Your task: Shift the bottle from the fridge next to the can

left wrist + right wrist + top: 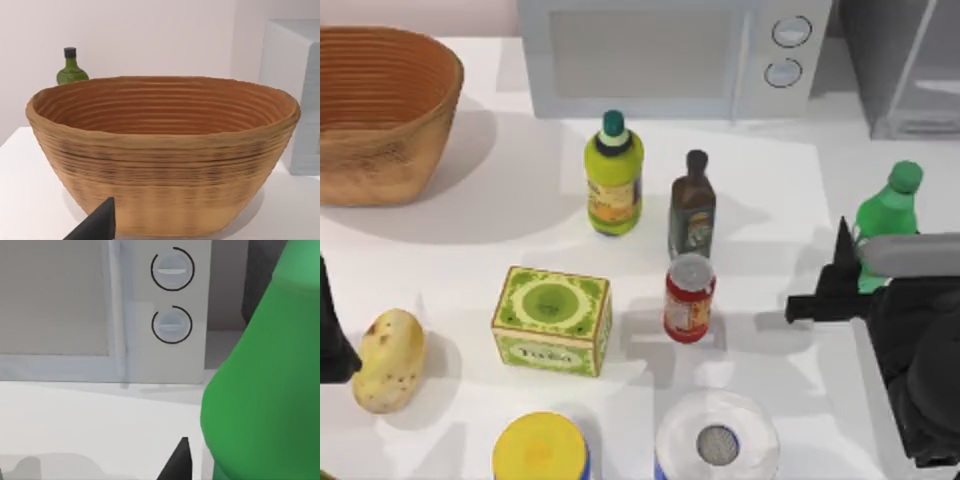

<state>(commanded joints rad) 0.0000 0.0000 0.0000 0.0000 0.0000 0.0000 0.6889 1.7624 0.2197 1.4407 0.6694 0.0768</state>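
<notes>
While the right gripper (847, 268) sits by the right edge of the tabletop, the green bottle (886, 222) is just beside it, touching or nearly so. I cannot tell if the fingers are wide or holding the bottle, because the arm hides them from above. In the right wrist view the bottle (265, 385) looks big and close, with one dark fingertip (177, 462) just beside it. The fridge (910, 65) is at the far right corner, and the bottle is by the right gripper in front of it, not inside. The red can (689, 298) stands near the middle, well apart from the bottle.

I think the bottle could tip if it is not yet held and a finger bumps its side before both fingers close around it. It is tall and thin, so it may fall easily. On the way to the can, it could also knock the small brown bottle (692, 203) that stands just behind the can.

The basket (380, 110) at the far left corner looks empty. The left gripper (95, 225) waits near it, by the left edge; I cannot tell how its fingers stand.
</notes>
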